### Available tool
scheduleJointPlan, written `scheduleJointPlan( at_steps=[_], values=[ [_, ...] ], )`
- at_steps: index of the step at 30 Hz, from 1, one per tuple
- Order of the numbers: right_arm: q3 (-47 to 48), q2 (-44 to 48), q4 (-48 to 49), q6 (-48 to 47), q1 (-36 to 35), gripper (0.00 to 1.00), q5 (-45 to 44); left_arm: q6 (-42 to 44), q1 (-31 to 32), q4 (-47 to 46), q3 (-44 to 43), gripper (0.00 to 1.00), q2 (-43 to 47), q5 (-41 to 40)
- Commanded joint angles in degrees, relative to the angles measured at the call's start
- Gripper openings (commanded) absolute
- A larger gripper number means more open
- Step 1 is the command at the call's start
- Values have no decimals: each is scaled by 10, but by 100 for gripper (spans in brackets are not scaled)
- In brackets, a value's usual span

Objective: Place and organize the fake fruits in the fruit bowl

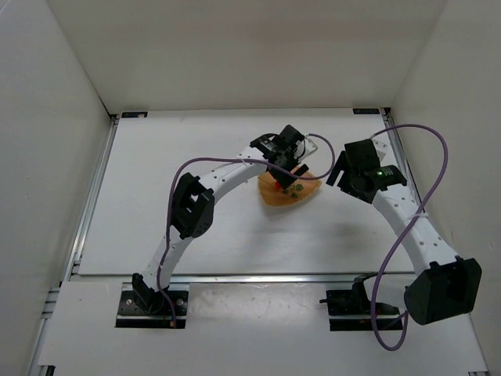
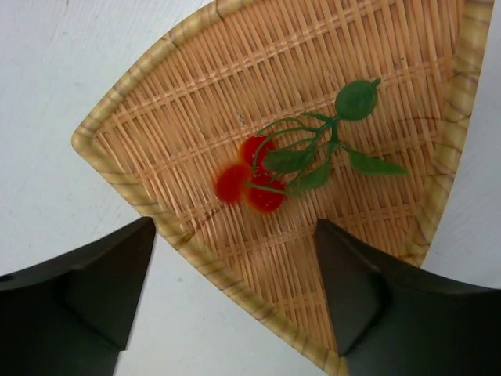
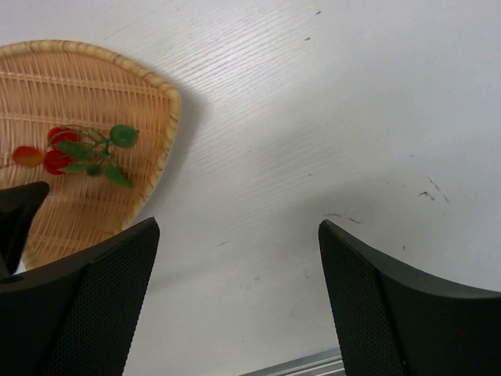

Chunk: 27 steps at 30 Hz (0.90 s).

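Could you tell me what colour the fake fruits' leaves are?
Green leaves, best seen in the left wrist view.

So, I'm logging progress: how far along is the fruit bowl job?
Done: the cherry cluster lies inside the woven bowl. In hand: nothing; the left gripper hangs open above it, the right gripper open over the table. Left: no fruit shows outside the bowl; perhaps only tidying.

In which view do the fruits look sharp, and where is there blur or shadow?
Left wrist: the weave of the fruit bowl is sharp, the red balls of the fake fruits look slightly smeared, the dark fingers show little detail. Right wrist: the bowl throws a soft shadow on the table. Top external: even light, fruits too small to judge.
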State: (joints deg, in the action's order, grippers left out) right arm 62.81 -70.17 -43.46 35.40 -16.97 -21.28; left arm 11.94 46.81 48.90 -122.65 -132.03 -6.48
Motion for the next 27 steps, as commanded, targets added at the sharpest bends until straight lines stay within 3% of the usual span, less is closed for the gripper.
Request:
scheduleJointPlan(
  at_steps=[1, 8, 13, 18, 22, 27],
  values=[
    [-8, 21, -1, -2, 13, 90, -21, -2, 3, -7, -28, 97, 39, -3],
    [-8, 35, -1, -45, 50, 100, 13, -19, -16, -13, 4, 100, 148, -131],
    [-14, 18, -1, -71, 84, 100, 68, -42, -139, -13, 106, 100, 239, -165],
    [0, 1, -7, -77, 90, 100, 63, -56, -272, -13, 241, 100, 320, -206],
    [7, -4, -14, -82, 95, 100, 56, -96, -410, -13, 342, 100, 369, -199],
    [12, -10, -14, -71, 101, 100, 56, -131, -509, -13, 429, 100, 402, -172]
  ],
)
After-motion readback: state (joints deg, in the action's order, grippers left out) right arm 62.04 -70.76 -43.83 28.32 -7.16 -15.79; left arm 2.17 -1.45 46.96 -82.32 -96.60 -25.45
